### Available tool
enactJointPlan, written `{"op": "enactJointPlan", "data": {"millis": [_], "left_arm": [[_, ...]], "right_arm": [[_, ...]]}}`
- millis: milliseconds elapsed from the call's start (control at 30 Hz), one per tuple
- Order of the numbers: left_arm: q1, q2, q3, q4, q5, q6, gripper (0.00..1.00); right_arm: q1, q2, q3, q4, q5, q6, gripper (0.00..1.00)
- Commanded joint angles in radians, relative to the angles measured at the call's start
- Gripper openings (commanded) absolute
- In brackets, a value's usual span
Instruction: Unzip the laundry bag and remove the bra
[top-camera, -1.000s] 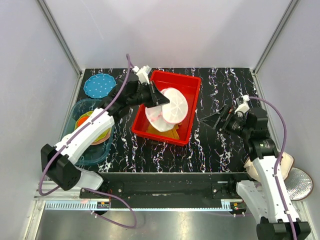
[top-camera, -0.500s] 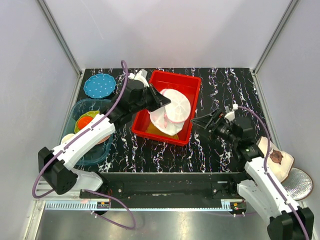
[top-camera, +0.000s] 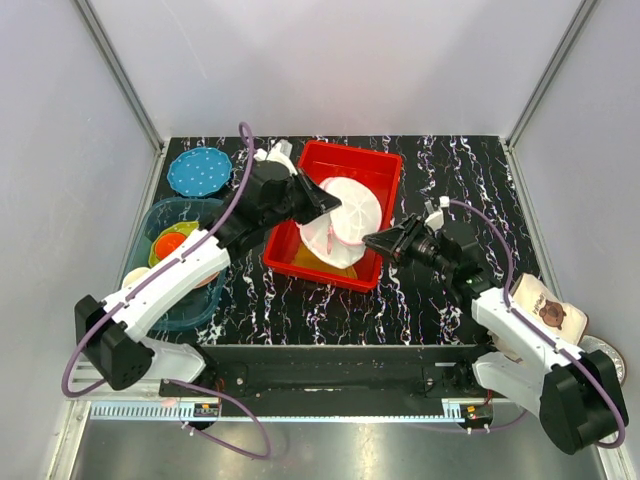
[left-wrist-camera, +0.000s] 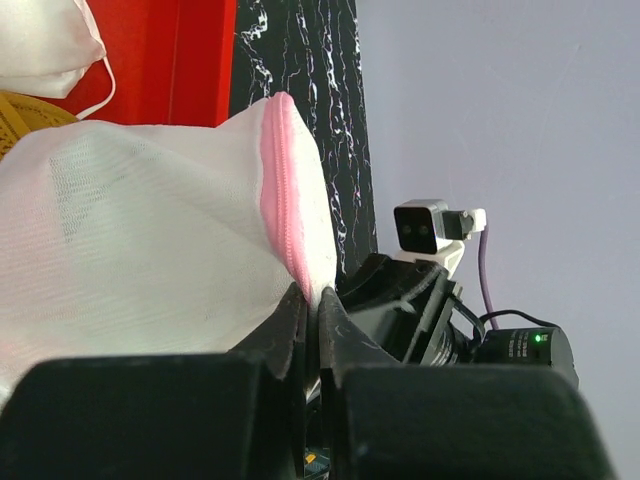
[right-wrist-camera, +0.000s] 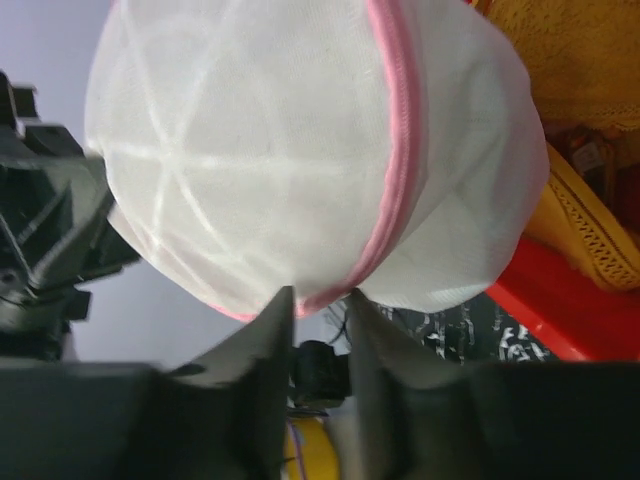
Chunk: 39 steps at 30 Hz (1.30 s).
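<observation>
The laundry bag, round white mesh with pink zipper edging, hangs tilted over the red bin. My left gripper is shut on its rim; in the left wrist view the pink edging runs down between the touching fingertips. My right gripper meets the bag's right edge. In the right wrist view the bag fills the upper middle. Its pink seam drops between that gripper's tips, which stand a narrow gap apart and are still closing. The bra is hidden.
Mustard-yellow cloth lies on the bin floor, under a smaller white piece. A blue tub holding coloured plates stands at the left. A blue dotted disc lies behind it. A beige object sits at the right.
My right arm has swung left from the open table to the bin's right rim, and its wide jaws have narrowed around the bag's edge. The left arm keeps holding the bag up.
</observation>
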Motion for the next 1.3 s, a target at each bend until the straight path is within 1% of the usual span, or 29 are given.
{"op": "enactJointPlan", "data": {"millis": [0,33,67,200,333,367,400,433,467,500,567,667,800,933,1000,1067,1100,1133,1167,1200,1233,1267], "left_arm": [[-0.004,-0.106,-0.014,0.036,-0.041,-0.016,0.0],[-0.004,-0.114,-0.024,0.033,-0.041,-0.017,0.0],[-0.004,-0.123,-0.043,0.031,-0.041,-0.019,0.0],[-0.004,-0.158,-0.097,0.039,-0.041,-0.025,0.0],[-0.004,-0.195,-0.152,0.051,-0.041,-0.034,0.0],[-0.004,-0.2,-0.162,0.062,-0.041,-0.039,0.0],[-0.004,-0.203,-0.171,0.068,-0.043,-0.04,0.0],[-0.004,-0.207,-0.169,0.068,-0.041,-0.04,0.0],[-0.004,-0.209,-0.169,0.072,-0.043,-0.039,0.0],[-0.004,-0.209,-0.16,0.076,-0.041,-0.036,0.0],[-0.004,-0.212,-0.154,0.08,-0.043,-0.036,0.0],[-0.004,-0.217,-0.149,0.085,-0.041,-0.039,0.0],[-0.004,-0.235,-0.154,0.083,-0.073,-0.04,0.0],[-0.004,-0.246,-0.156,0.076,-0.09,-0.031,0.0],[-0.004,-0.243,-0.151,0.074,-0.081,-0.031,0.0],[-0.004,-0.238,-0.157,0.079,-0.073,-0.039,0.0],[-0.004,-0.237,-0.168,0.079,-0.072,-0.042,0.0],[-0.004,-0.24,-0.174,0.079,-0.073,-0.043,0.0],[-0.004,-0.246,-0.18,0.077,-0.076,-0.045,0.0],[-0.004,-0.252,-0.192,0.074,-0.081,-0.042,0.0],[-0.003,-0.266,-0.192,0.06,-0.096,-0.037,0.0],[-0.003,-0.275,-0.195,0.05,-0.107,-0.031,0.0]], "right_arm": [[0.006,-0.03,0.056,0.036,0.091,-0.045,0.2],[0.006,-0.041,0.063,0.022,0.103,-0.052,0.14],[0.006,-0.044,0.068,0.01,0.116,-0.06,0.01],[0.004,-0.058,0.099,-0.058,0.125,-0.109,0.0],[0.004,-0.049,0.099,-0.052,0.11,-0.108,0.0],[0.004,-0.044,0.097,-0.05,0.108,-0.096,0.05],[0.004,-0.04,0.091,-0.043,0.105,-0.085,0.49],[0.003,-0.02,0.084,-0.026,0.088,-0.076,0.67],[0.006,-0.008,0.076,0.017,0.077,-0.042,0.79],[0.004,0.009,0.055,0.048,0.067,-0.016,0.87],[0.006,0.078,0.038,0.162,0.024,0.041,0.89],[0.027,0.147,0.036,0.221,-0.007,0.058,0.9],[0.059,0.155,0.059,0.184,0.013,0.021,0.91],[0.07,0.155,0.06,0.192,0.021,0.018,0.9],[0.07,0.163,0.068,0.226,0.027,0.032,0.83],[0.07,0.173,0.085,0.267,0.025,0.036,0.72],[0.07,0.178,0.111,0.267,0.022,0.033,0.54],[0.069,0.18,0.123,0.261,0.028,0.03,0.43],[0.07,0.178,0.136,0.232,0.034,0.023,0.27],[0.07,0.169,0.16,0.202,0.04,0.012,0.02],[0.07,0.151,0.174,0.16,0.063,-0.005,0.0],[0.07,0.14,0.185,0.082,0.076,-0.05,0.0]]}}
